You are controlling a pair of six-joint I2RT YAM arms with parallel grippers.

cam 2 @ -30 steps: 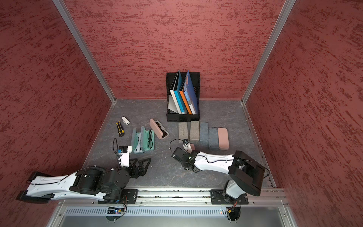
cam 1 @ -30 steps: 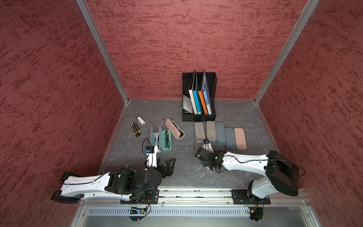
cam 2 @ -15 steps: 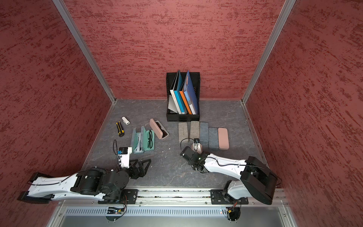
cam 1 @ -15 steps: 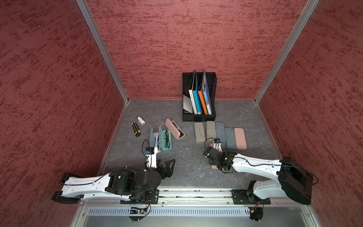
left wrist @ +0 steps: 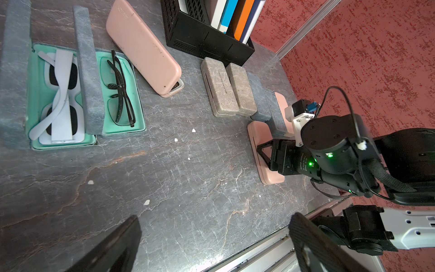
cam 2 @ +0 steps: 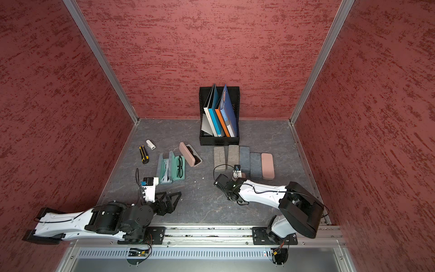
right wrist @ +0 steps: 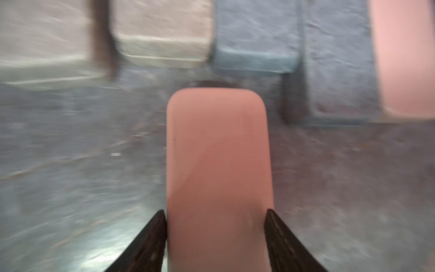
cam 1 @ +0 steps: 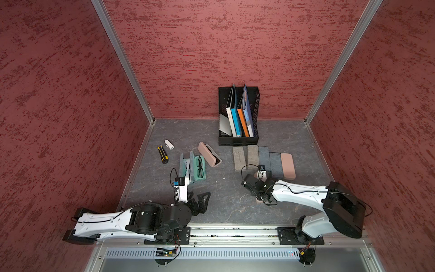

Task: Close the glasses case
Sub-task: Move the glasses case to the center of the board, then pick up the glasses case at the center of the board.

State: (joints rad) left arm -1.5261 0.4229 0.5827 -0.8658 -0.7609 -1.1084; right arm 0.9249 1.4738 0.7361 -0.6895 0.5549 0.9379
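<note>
Near the closed cases [cam 1: 264,157], right gripper [right wrist: 216,210] straddles the pink case [right wrist: 219,164] (grip unclear); left gripper [left wrist: 214,219] gapes empty.

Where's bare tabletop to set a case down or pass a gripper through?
Biggest free patch: centre, bordered by the open teal cases, the left gripper and the right gripper. Also bare: the back corner right of the file holder. Crowded: the row of closed cases before the holder, and the left side around the half-open pink case and utility knife.
</note>
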